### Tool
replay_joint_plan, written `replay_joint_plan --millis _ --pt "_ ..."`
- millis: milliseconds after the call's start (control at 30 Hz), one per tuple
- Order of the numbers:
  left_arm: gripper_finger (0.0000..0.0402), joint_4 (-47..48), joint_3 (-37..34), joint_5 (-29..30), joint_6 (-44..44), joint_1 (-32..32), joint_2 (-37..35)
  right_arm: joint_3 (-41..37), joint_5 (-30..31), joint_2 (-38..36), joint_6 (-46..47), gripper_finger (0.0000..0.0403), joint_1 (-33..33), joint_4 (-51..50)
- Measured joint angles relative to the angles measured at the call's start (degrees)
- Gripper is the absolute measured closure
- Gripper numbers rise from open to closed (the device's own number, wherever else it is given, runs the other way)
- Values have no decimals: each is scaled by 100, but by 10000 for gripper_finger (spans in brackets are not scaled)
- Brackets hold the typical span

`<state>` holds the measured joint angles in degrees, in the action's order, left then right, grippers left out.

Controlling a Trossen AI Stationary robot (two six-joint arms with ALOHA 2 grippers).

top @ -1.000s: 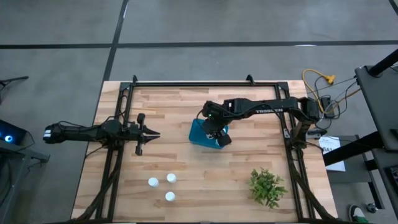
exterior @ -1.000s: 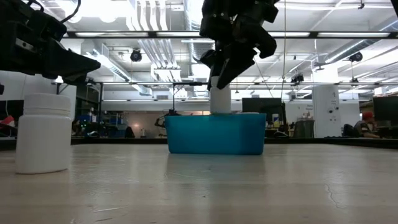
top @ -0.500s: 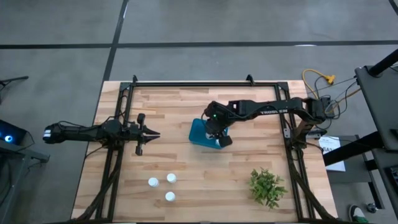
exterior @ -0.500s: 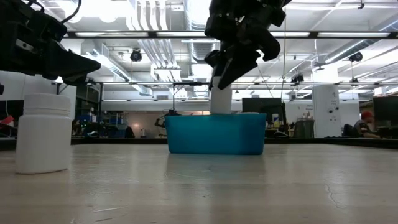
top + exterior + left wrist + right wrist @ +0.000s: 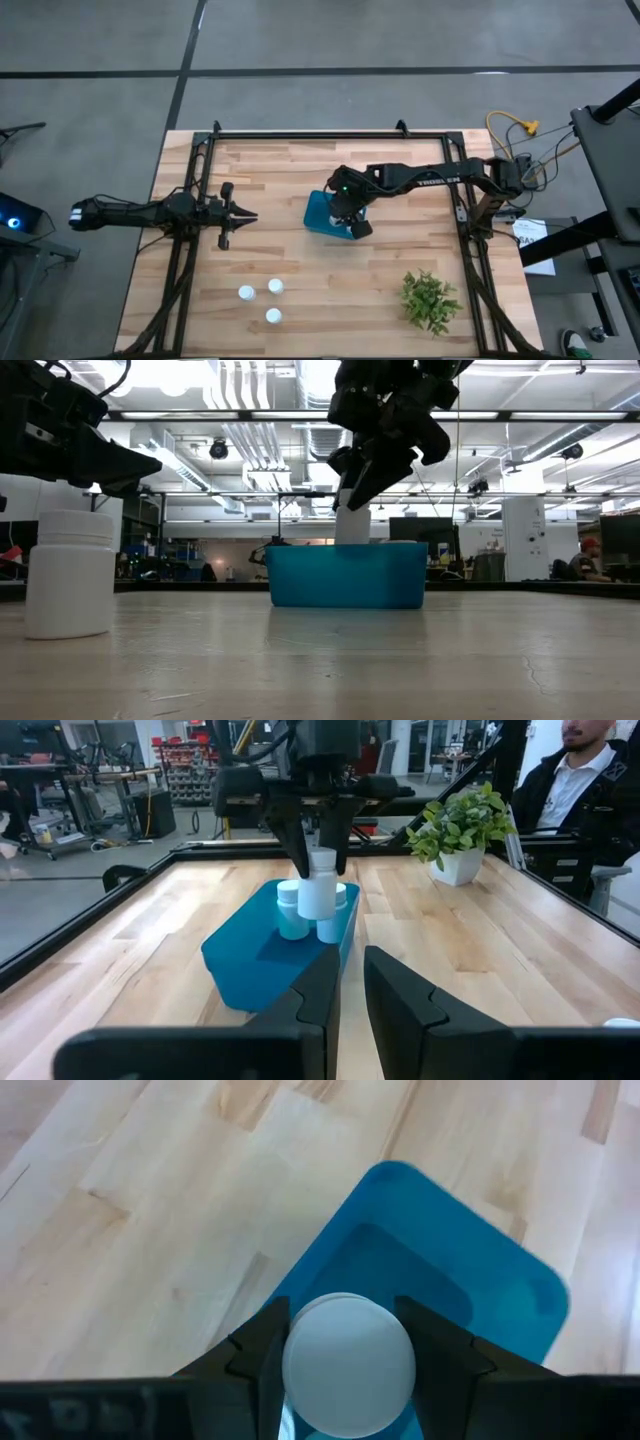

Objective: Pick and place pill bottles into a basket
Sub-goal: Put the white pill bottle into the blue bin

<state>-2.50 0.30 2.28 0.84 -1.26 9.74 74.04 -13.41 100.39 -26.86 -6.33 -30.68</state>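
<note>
The teal-blue basket (image 5: 322, 212) stands mid-table. Two white pill bottles (image 5: 291, 910) stand inside it. My right gripper (image 5: 350, 214) is over the basket, shut on a third bottle (image 5: 318, 892), whose cap shows in the right wrist view (image 5: 348, 1363). Three more bottles (image 5: 264, 299) stand upright on the table toward its near left; one is close to the low camera (image 5: 70, 574). My left gripper (image 5: 250, 215) waits left of the basket with its fingers close together, touching nothing. My right gripper pinches the bottle's upper end at the cap (image 5: 320, 860) between its two fingers (image 5: 262, 1352), which come from above and point down. The bottle hangs nearly upright below the fingers. Its lower end is below the basket's rim (image 5: 345, 546), beside the two bottles inside.
A green plant in a white pot (image 5: 430, 300) stands at the near right. A black frame (image 5: 320, 134) runs round the table. A person (image 5: 590, 770) sits beyond the table's edge. Bare wood lies between the basket and the three bottles.
My right gripper has shifted slightly over the basket with the bottle still in its hold, and the bottle now leans a little. The left arm has kept still.
</note>
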Motion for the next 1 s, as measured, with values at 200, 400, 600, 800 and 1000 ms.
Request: replay_joint_plan --millis 200,400,600,800,1000 --pt "369 -2 0 -1 0 0 8 -216 -33 75 16 256 7 211" --pt "369 11 0 2 0 0 26 -380 -33 270 16 257 7 434" --pt "369 1 0 128 -11 0 111 -389 -31 480 9 257 7 496" --pt "369 -6 0 133 -9 0 155 -391 -37 535 18 257 -4 568" --pt "369 -2 0 138 -12 0 152 -396 -47 571 64 257 -7 563"
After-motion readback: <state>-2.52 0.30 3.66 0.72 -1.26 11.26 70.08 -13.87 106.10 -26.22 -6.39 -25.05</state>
